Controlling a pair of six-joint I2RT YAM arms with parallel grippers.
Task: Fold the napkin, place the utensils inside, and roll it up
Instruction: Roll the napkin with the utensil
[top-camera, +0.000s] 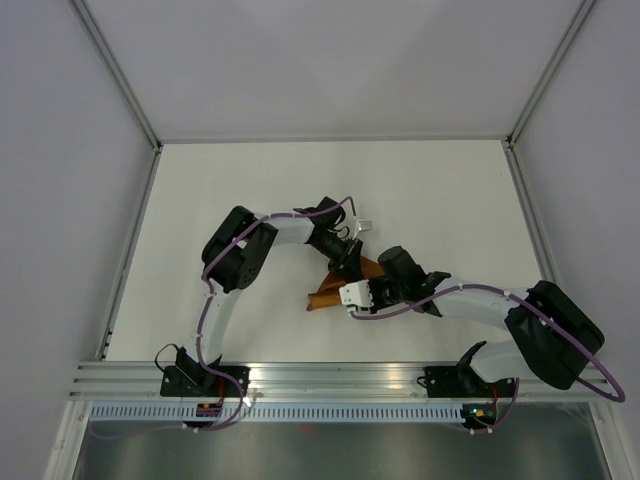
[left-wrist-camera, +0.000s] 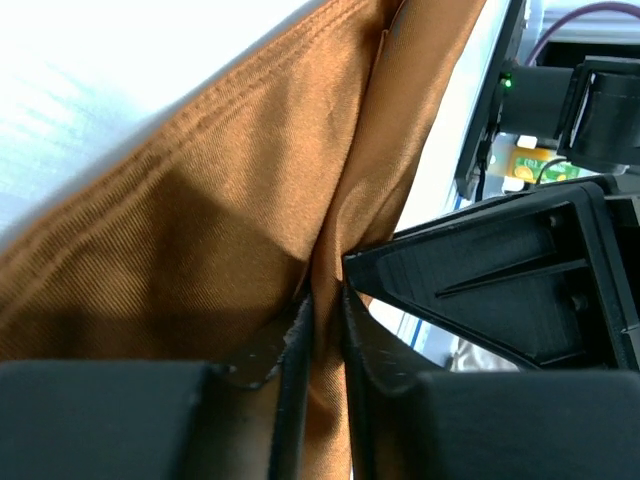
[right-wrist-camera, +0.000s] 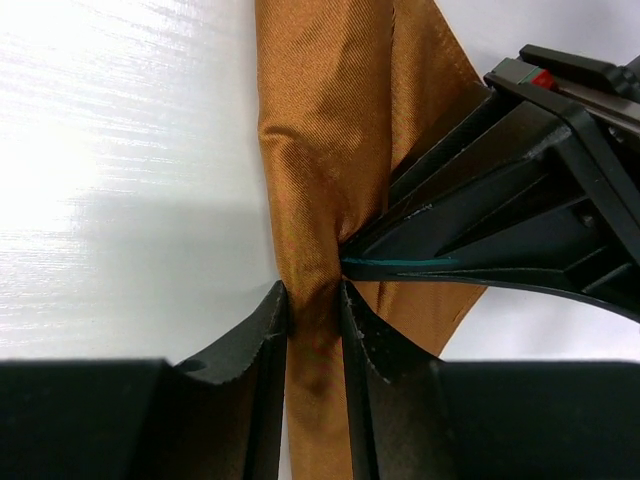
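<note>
At mid-table (top-camera: 450, 200), between the two arms: the napkin (top-camera: 322, 298), one item, rust-brown cloth, gathered into a narrow creased band rather than lying spread flat. Left gripper (left-wrist-camera: 325, 330): fingers drawn close, a fold of the napkin pinched between the tips, the cloth fanning away from them up and to the left. Right gripper (right-wrist-camera: 312, 310): fingers likewise narrow, clamped across the band where it is thinnest, the band running straight away from the fingers toward the far edge of that view. Both grippers grip the same cloth just beside each other, the left one's tips nearly touching the right one's, meeting at an angle. Teal strip (right-wrist-camera: 400, 264): thin, lying along the left gripper's finger edge against the cloth; possibly the fork's handle, though the close view does not settle it.
</note>
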